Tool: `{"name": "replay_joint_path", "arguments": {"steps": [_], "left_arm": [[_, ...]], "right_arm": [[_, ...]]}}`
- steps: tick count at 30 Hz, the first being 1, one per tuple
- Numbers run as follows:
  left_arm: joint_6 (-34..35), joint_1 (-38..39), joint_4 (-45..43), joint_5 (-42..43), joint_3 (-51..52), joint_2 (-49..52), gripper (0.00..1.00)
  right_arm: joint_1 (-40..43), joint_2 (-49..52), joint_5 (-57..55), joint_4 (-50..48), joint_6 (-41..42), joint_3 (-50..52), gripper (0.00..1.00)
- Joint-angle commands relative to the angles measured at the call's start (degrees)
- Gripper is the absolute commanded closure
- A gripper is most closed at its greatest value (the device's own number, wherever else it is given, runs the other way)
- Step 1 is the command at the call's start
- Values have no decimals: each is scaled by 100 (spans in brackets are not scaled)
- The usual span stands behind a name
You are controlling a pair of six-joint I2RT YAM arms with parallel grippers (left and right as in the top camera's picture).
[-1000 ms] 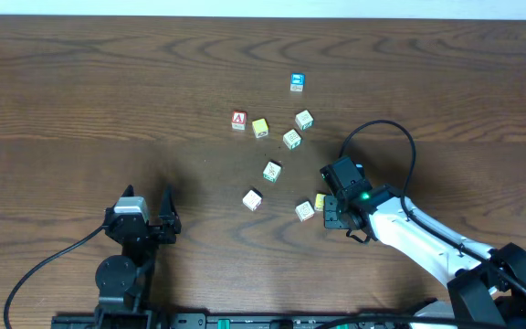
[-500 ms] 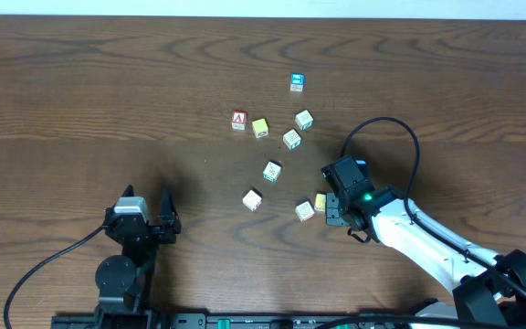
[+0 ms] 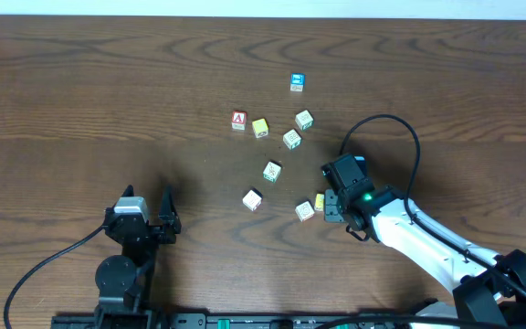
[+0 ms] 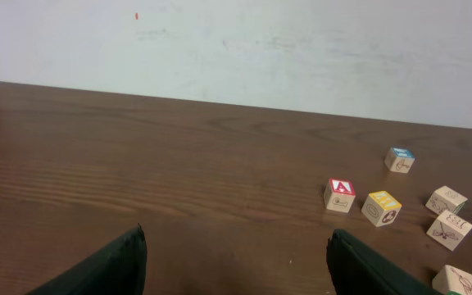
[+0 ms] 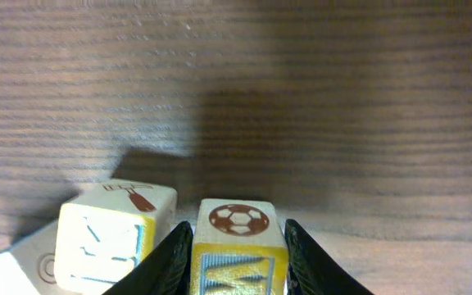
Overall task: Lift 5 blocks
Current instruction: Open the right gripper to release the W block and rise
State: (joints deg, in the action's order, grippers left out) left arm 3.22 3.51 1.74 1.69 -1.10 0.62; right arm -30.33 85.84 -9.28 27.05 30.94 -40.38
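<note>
First, top view: looked down on a brown wooden table (image 3: 80,91) with little blocks scattered near the middle.
right claw (image 3: 323,203): open around the yellow ball block (image 3: 319,202), one finger on each side.
neighbour block (image 3: 305,211): whitish with red marks, lay just beside the yellow ball block.
teal block (image 3: 272,171): whitish with teal marks, sat alone farther up the table.
lone block (image 3: 252,199): whitish, sat apart, left of the neighbour block.
upper block (image 3: 304,120): whitish, lay near the lower block (image 3: 291,139), also whitish, not touching it.
second yellow block (image 3: 260,128): lay just beside the red A cube (image 3: 238,120).
blue cube (image 3: 297,82): lay farthest up, apart from the rest.
left claw (image 3: 146,203): stood wide open, held nothing, well apart from every block.
Next, left wrist view: looked along the table toward a pale wall (image 4: 301,49).
left fingers (image 4: 117,266): dark, spread far apart, only bare table between.
far end: red A cube (image 4: 340,195) and second yellow block (image 4: 382,207) side by side, blue cube (image 4: 400,159) behind them, whitish ones at the right edge.
Last, right wrist view: looked at the table from very close.
right fingers (image 5: 170,258): open on both sides of the yellow ball block (image 5: 234,250), with a brown soccer ball drawn on its top face.
neighbour block (image 5: 117,233): sat just beside one finger, with a small red picture on top.
lifted or not: could not tell.
</note>
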Motion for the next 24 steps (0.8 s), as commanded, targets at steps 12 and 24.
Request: {"name": "replay_joint_path", "arguments": {"steps": [12,24], "left_arm": [[50,-22,234,-131,87,-31,29],[50,-22,234,-131,87,-31,29]], "right_arm": [[39,-87,-184,-111,-125,-92,60],[39,-87,-332,951,-341,-988,64]]}}
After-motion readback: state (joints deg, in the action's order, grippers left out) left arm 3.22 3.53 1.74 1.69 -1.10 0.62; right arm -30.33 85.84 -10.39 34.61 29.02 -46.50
